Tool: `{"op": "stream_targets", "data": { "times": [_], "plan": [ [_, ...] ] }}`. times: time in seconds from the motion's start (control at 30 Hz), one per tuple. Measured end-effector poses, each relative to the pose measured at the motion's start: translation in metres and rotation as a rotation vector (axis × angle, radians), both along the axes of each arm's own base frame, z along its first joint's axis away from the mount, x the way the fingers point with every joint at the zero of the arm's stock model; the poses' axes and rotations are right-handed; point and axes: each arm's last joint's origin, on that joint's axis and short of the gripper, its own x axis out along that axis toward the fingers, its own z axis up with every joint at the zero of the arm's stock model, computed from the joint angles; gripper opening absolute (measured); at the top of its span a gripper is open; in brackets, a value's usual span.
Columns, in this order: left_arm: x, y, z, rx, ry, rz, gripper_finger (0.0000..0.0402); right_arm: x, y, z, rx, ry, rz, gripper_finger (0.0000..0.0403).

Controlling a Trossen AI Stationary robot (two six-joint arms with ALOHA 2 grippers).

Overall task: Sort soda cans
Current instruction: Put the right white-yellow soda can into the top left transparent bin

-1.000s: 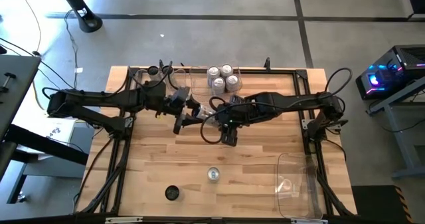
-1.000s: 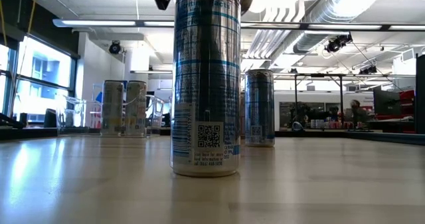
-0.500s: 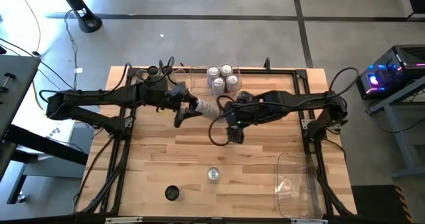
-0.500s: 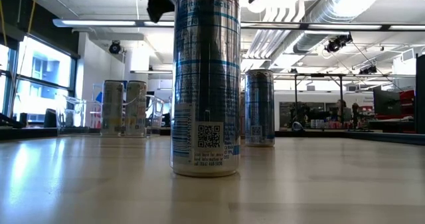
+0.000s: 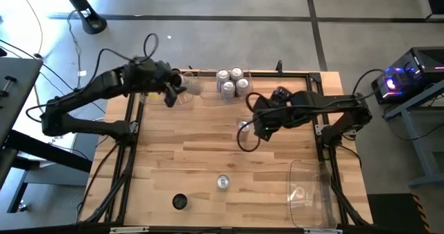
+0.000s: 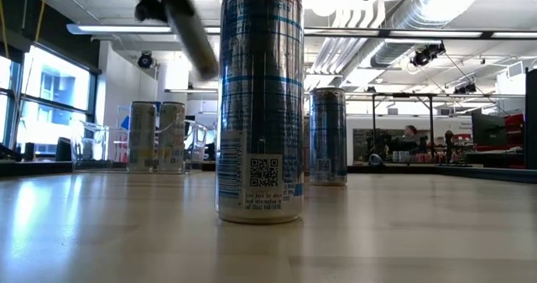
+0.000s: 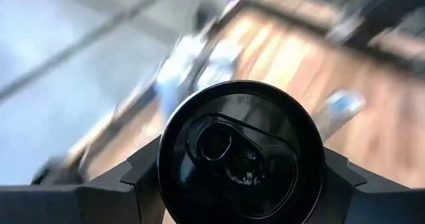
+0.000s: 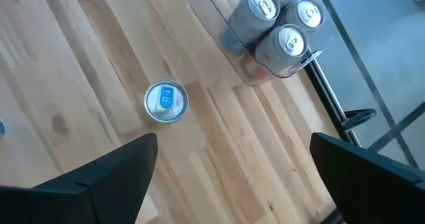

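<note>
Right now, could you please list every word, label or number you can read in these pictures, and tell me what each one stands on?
No text can be read as words.
Nearest soda can, low view: a QR code with small print beneath it, too small to read.
Soda can behind it: markings too small to read.
Black-topped can in the left gripper: nothing legible on its lid.
Cans in the clear bin: no legible print.

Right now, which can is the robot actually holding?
The black-topped can, clamped in the left gripper at the table's far left edge. Every other can stands free.
</note>
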Motion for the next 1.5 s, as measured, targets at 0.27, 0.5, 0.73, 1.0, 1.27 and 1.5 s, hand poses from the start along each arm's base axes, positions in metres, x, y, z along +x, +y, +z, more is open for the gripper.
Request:
{"op": "stream_targets", "data": {
  "times": [0.27, 0.5, 0.73, 1.0, 1.27, 1.5],
  "plan": [
    [-0.018, 0.014, -0.035, -0.191, 0.193, 0.175, 0.0238, -0.004, -0.001, -0.013, -0.009, 0.011, -0.031, 0.0391],
    [-0.015, 0.026, -0.051, -0.16, 0.217, 0.293, 0.0238, -0.005, 0.009, -0.039, 0.045, -0.007, -0.03, 0.0391],
    [-0.007, 0.05, -0.08, -0.197, 0.292, 0.38, 0.0238, -0.007, 0.017, -0.047, 0.073, -0.047, -0.037, 0.0391],
    [0.01, 0.082, -0.115, -0.281, 0.375, 0.353, 0.0238, -0.005, 0.019, -0.047, 0.092, -0.071, -0.029, 0.0391],
    [0.021, 0.092, -0.129, -0.258, 0.433, 0.297, 0.0245, -0.005, 0.022, -0.047, 0.121, -0.079, -0.028, 0.0391],
    [0.018, 0.09, -0.129, -0.299, 0.462, 0.323, 0.036, -0.005, 0.022, -0.047, 0.123, -0.084, -0.034, 0.0391]
  ]
}}
